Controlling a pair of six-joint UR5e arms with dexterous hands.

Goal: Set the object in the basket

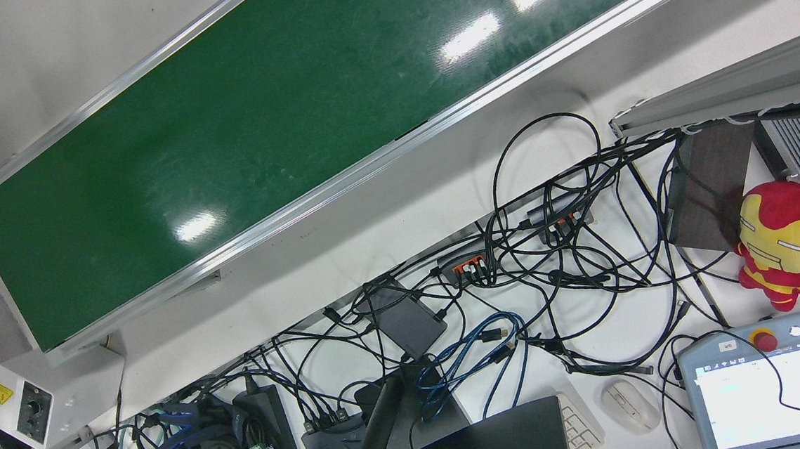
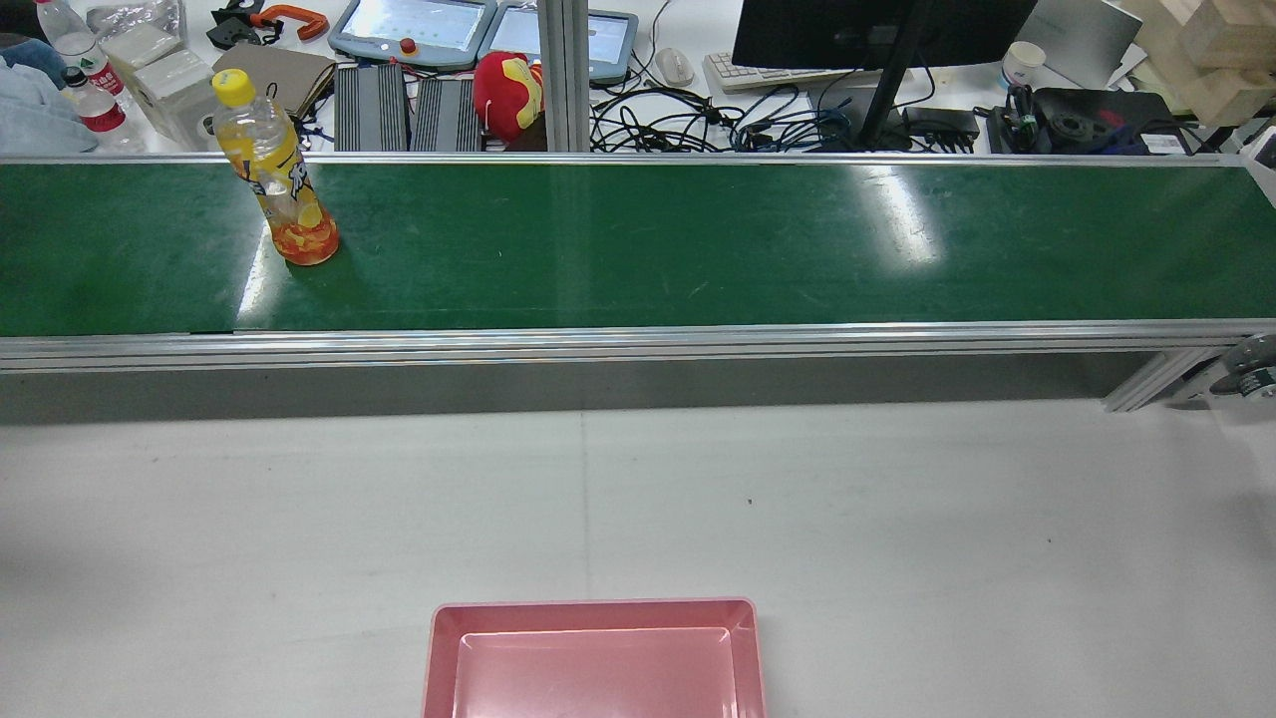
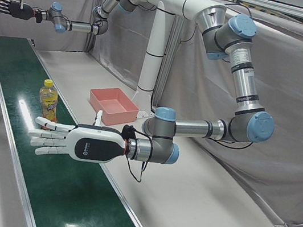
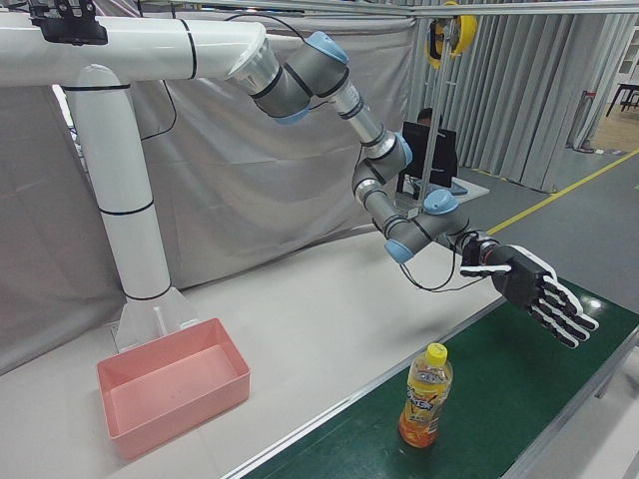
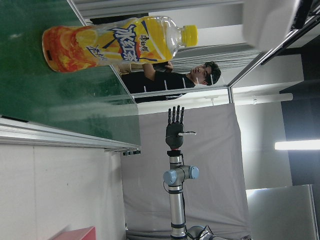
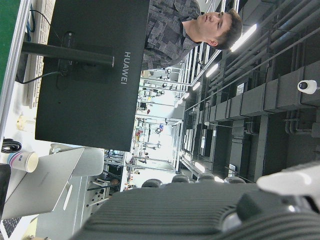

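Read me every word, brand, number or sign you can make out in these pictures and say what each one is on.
"HUAWEI": back of the black flat monitor.
"UNIVERSAL RO", cut off at the frame edge: grey teach pendant with lit screen.
"left": small tag on the same pendant.
Yellow triangular warning sign, no words: white conveyor control box.
Large characters on the yellow-capped orange drink bottle: "冰红茶" (iced tea).
Pendant screen text: too small to read.

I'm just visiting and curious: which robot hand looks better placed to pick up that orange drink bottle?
The left robot hand, probably. It hangs open over the green belt right beside the bottle. The right robot hand, also open, is far off at the belt's other end.
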